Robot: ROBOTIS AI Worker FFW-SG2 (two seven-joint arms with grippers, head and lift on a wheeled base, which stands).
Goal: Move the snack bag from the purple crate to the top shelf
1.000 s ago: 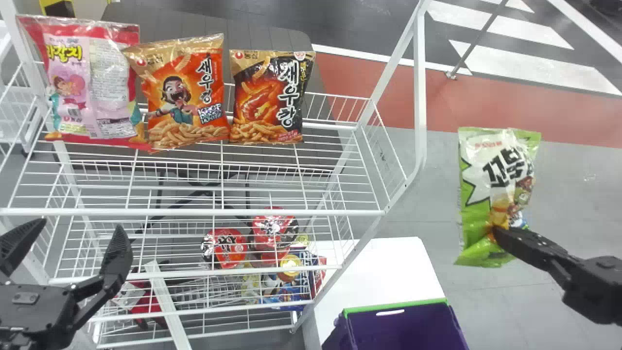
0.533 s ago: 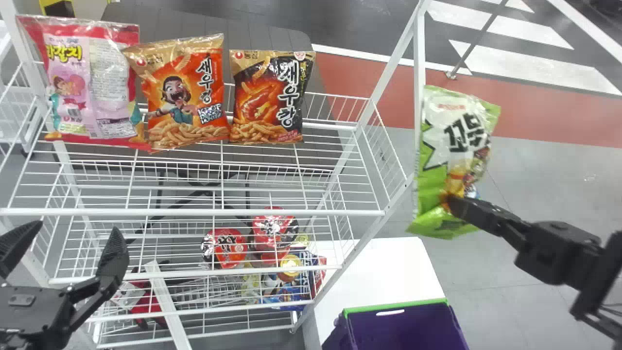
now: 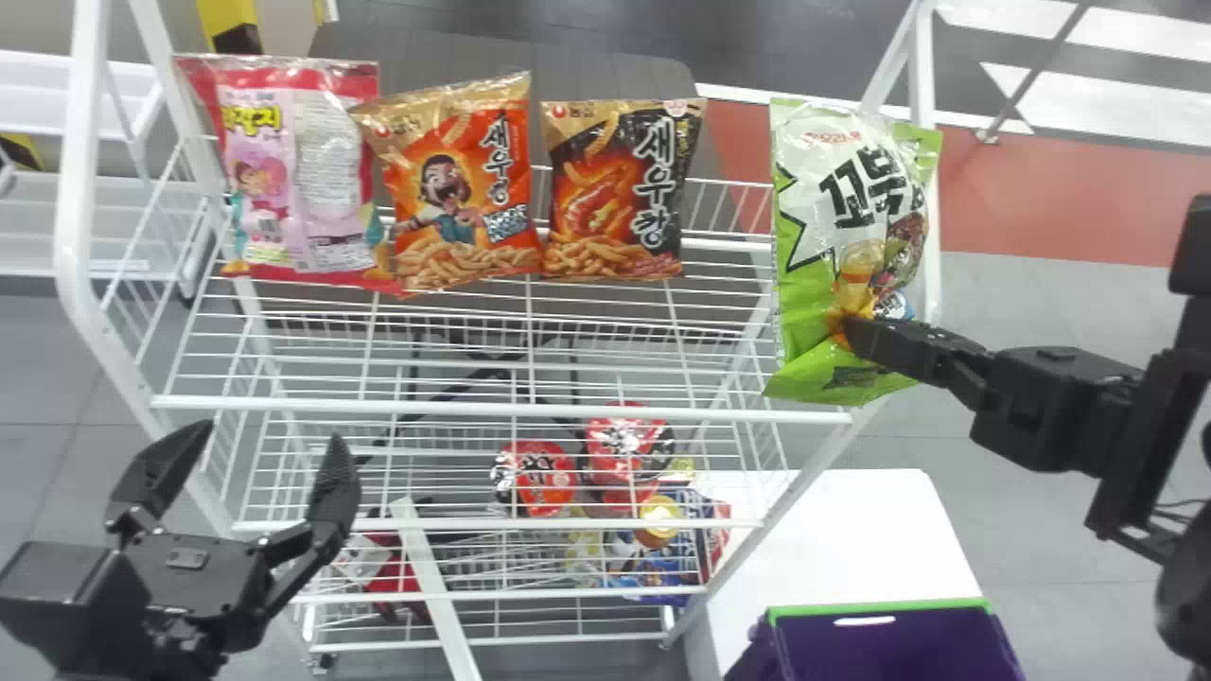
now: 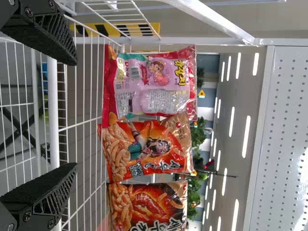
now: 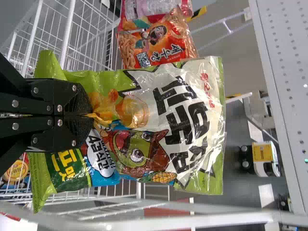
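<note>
Bag's out of the crate and up at shelf height, and you've only the placing left!
In the head view, your right tool (image 3: pixel 851 333) has the snack bag (image 3: pixel 833 218) clenched near its lower end, upright at the right end of the top shelf (image 3: pixel 473 408), well apart from the purple crate (image 3: pixel 880 643); lifting looks done, while setting down and letting go remain. Your left tool (image 3: pixel 272 440) waits, spread and holding nothing, before the rack. Over to the left wrist view: its fingers stand wide apart, facing the red-and-pink packet (image 4: pixel 149 84) and the orange packet (image 4: pixel 149 147). And the right wrist view: fingers pinched tight on that bag, but you can't tell whether it already clears the shelf's end.
</note>
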